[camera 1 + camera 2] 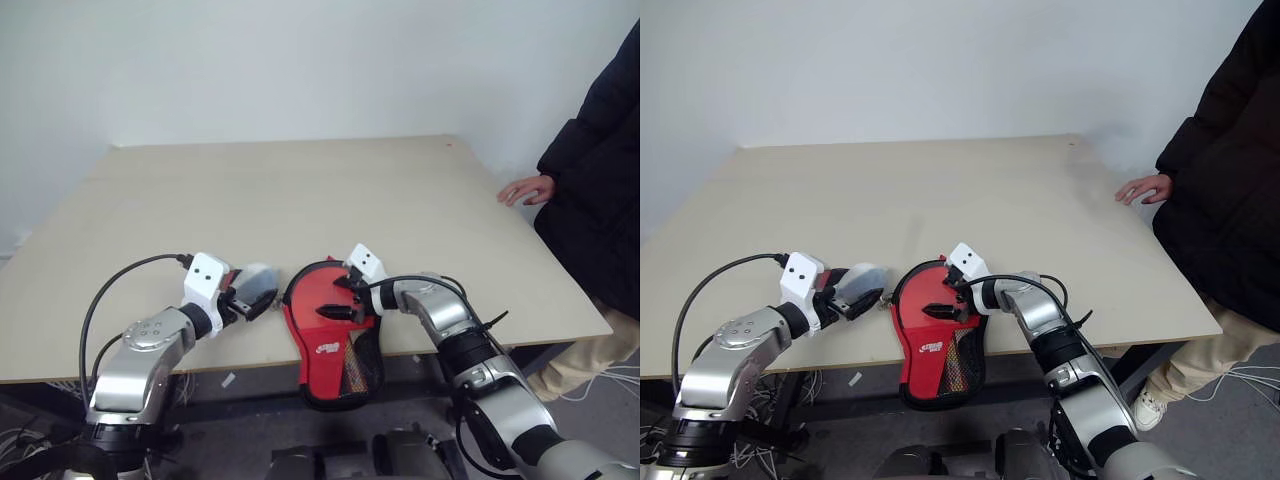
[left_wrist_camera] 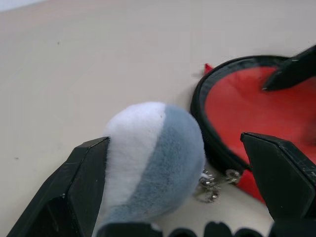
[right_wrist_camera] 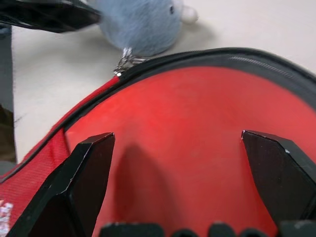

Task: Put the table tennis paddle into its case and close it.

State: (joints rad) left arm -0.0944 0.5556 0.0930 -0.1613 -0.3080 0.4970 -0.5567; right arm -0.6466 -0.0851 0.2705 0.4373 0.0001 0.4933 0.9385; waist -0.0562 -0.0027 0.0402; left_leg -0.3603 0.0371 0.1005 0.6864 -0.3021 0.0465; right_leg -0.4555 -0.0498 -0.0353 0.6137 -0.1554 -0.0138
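Left eye view: both tools (image 1: 250, 300) (image 1: 340, 300) agape.

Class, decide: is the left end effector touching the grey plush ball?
Cannot tell. In the left wrist view the plush ball sits between the open fingers, overlapping one, contact unclear.

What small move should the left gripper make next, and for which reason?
Probably close the left gripper on the grey-blue plush charm. Its fingers stand open on both sides of the charm, which hangs by a metal chain from the case edge. The right gripper, also open, hovers over the red face.
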